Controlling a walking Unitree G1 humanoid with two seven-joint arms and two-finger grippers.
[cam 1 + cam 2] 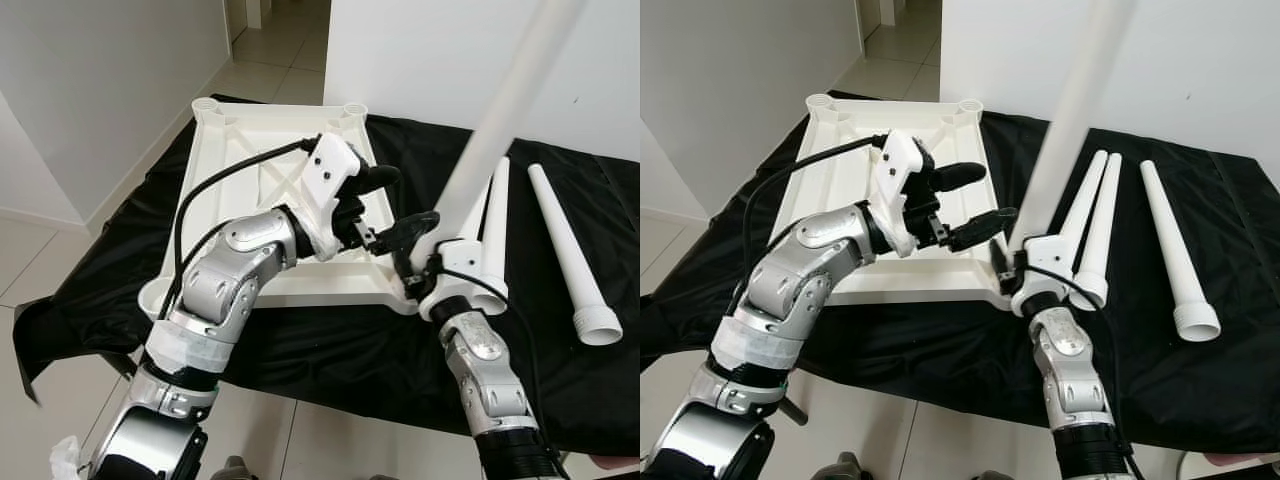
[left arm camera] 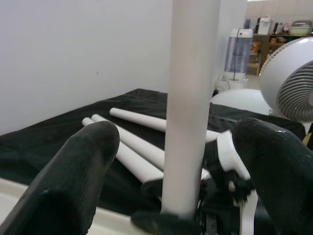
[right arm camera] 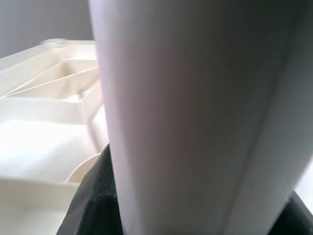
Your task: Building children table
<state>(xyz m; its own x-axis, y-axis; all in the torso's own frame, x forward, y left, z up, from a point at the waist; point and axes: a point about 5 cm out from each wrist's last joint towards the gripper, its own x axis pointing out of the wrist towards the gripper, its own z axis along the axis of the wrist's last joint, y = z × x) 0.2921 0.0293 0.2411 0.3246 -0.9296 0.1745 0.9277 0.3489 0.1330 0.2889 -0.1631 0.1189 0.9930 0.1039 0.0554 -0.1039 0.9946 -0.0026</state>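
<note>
The white table top [image 1: 270, 125] lies upside down on a black cloth. At its near right corner a white table leg [image 1: 500, 110] stands nearly upright, leaning slightly right. My right gripper [image 1: 428, 272] is shut on the foot of that leg, whose shaft [image 3: 195, 117] rises between the fingers in the right wrist view. My left gripper [image 1: 405, 203] reaches across the table top towards the leg and is open. In the left wrist view the leg [image 2: 188, 98] stands between and just beyond the two black fingers [image 2: 78, 171].
Two loose white legs [image 1: 495, 220] lie side by side on the cloth right of the table top, and a third [image 1: 565, 245] lies further right. A white wall rises behind. A white fan [image 2: 293, 83] stands off to one side. Tiled floor surrounds the cloth.
</note>
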